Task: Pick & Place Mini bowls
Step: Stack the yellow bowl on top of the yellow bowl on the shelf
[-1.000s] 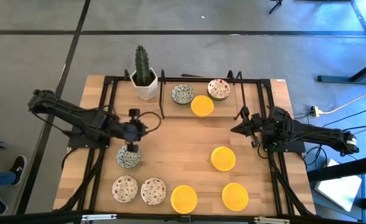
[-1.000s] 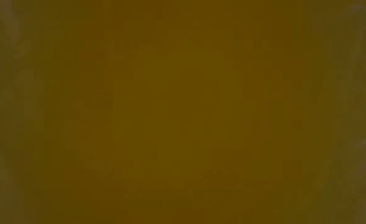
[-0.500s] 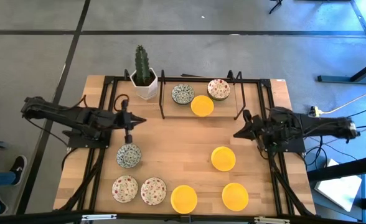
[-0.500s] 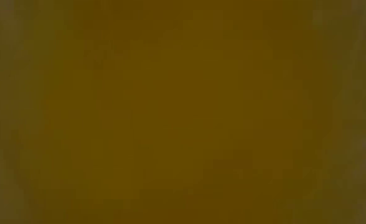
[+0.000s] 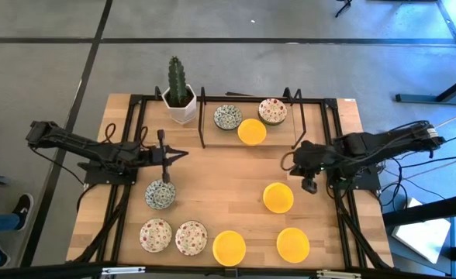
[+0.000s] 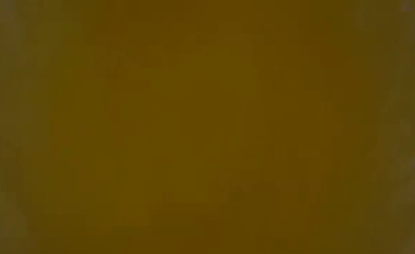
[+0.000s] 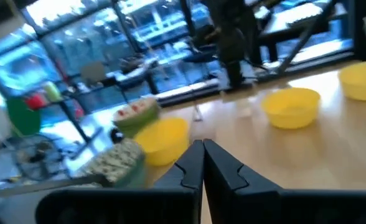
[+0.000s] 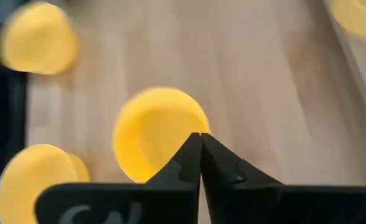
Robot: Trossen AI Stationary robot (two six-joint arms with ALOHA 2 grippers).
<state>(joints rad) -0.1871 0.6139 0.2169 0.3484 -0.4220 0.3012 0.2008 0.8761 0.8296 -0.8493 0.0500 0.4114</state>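
Lining up right gripper over the yellow bowl mid-table, fingers together, holding nothing; next I open and drop onto its rim; left gripper closed, empty, above the blue-green bowl.

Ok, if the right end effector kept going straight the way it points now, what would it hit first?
Probably the yellow bowl at the table's middle right: the shut right end effector points down at its rim. How far above it hangs is unclear.
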